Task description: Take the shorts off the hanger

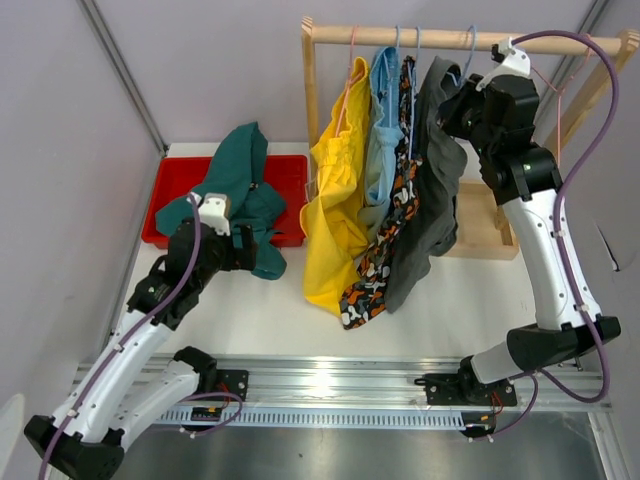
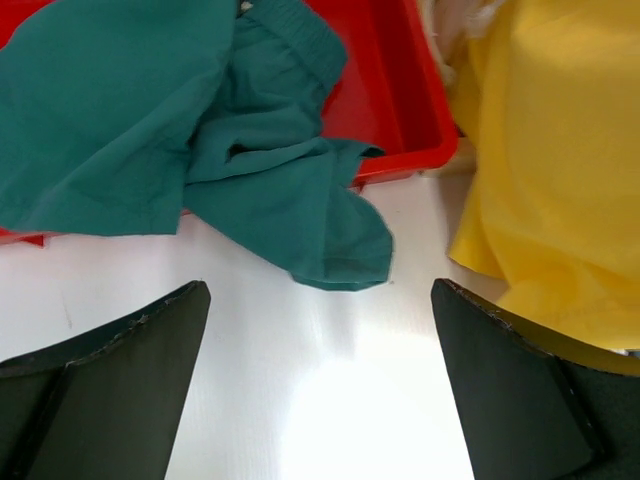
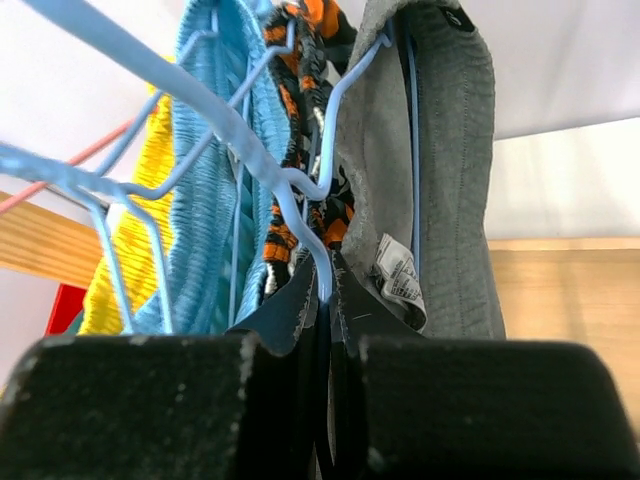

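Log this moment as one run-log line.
left gripper: open | right gripper: shut on blue hanger | teal shorts: draped over red bin edge | hung: four pairs

lab test cell: aluminium rail [image 1: 340, 380] (grey partition walls [image 1: 200, 60])

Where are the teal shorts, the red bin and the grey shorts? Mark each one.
teal shorts [image 1: 238, 165], top external view, upper fold.
red bin [image 1: 292, 178], top external view, bare floor at right.
grey shorts [image 1: 433, 205], top external view, middle of hanging fabric.
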You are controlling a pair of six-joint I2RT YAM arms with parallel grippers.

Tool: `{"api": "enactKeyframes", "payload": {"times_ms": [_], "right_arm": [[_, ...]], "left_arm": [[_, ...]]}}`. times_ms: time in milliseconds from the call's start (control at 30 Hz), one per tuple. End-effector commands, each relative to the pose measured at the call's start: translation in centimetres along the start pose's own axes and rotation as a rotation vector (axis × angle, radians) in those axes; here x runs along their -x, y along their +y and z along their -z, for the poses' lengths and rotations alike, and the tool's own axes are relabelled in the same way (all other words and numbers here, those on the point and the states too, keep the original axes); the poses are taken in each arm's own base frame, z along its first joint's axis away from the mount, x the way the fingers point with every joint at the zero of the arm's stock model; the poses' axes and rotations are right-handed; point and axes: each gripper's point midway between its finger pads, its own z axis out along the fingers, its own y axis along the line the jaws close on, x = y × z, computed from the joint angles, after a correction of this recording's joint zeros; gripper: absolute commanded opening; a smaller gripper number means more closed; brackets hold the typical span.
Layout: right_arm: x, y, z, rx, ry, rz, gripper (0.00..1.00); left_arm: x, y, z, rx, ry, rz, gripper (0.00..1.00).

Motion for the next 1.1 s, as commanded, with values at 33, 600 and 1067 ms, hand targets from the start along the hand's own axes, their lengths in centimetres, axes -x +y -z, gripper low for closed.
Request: {"api": "enactKeyframes", "payload": {"times_ms": [33,600,1067], "right_arm": [[6.4,1.3,6.2,0.052,-0.193,-0.011,0.0],[5.4,4.0,12.8,0.115,-0.194,-0.102,0.0],[5.0,2.9,14.5,0.074,-0.192,-0.172,0.0]], "left_arm": [[5.4,-3.8,1.8,-0.09,-0.13,-0.034,0.99],[14.2,-35.6,13.7,-0.814,-0.311,-0.251,0.99],[10.5,-43.8,12.6,-0.93,-0.281,-0.229,0.99]]}}
